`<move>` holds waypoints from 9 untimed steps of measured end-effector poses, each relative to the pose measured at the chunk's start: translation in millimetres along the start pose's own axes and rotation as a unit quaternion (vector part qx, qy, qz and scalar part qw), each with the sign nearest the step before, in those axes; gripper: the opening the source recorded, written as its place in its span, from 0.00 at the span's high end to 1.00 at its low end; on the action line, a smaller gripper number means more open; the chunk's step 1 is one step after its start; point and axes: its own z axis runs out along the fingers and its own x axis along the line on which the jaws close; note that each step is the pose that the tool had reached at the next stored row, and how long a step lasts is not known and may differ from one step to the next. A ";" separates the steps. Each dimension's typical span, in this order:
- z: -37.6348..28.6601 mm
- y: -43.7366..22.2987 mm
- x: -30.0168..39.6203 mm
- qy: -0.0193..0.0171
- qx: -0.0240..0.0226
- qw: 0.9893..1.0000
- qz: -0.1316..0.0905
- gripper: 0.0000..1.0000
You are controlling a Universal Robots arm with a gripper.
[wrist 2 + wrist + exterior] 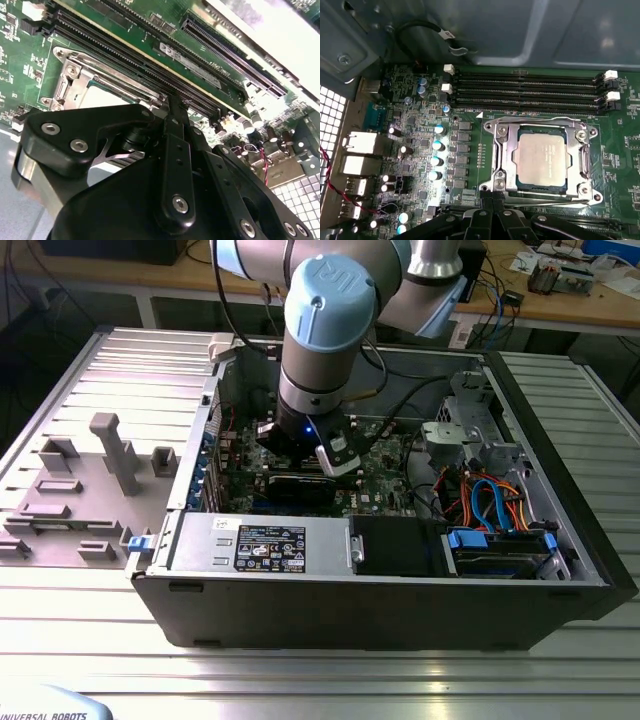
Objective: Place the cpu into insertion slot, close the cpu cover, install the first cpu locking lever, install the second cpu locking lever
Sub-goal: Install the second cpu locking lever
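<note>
In the first wrist view the cpu (542, 162) lies flat in the insertion slot (516, 186), its silver top showing through the window of the cpu cover (504, 160), which lies down over it. One wire locking lever (540, 119) runs along the socket's side nearest the memory slots. Another lever (550, 203) runs along the opposite side. My gripper (493, 197) sits at that second lever's end by the socket corner, fingers pressed together; they do not pinch the lever. The second wrist view shows the gripper (172, 105) beside the cpu cover (75, 75). The gripper (335, 455) is deep inside the case.
Long black memory slots (530, 90) run beside the socket, with capacitors (437, 160) and rear ports (357, 142) on another side. The open computer case (560, 490) holds a black card (300, 485), a power supply (260, 540) and drive cables (490, 500). Grey fixtures (115, 450) stand at the exterior view's left.
</note>
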 end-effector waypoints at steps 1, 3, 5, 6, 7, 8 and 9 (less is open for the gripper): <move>0.0 0.0 0.0 0.000 -0.004 1.000 0.000 0.89; 0.4 -0.1 0.0 -0.001 -0.011 1.000 -0.001 0.89; 1.4 -0.3 0.0 -0.001 -0.013 1.000 -0.001 0.89; 1.9 -0.5 -0.1 -0.002 -0.013 1.000 -0.001 0.89; 2.8 -0.9 -0.2 -0.003 -0.014 1.000 -0.002 0.89; 3.4 -1.0 -0.2 -0.003 -0.014 1.000 -0.002 0.89; 4.0 -1.1 -0.3 -0.004 -0.015 1.000 -0.002 0.89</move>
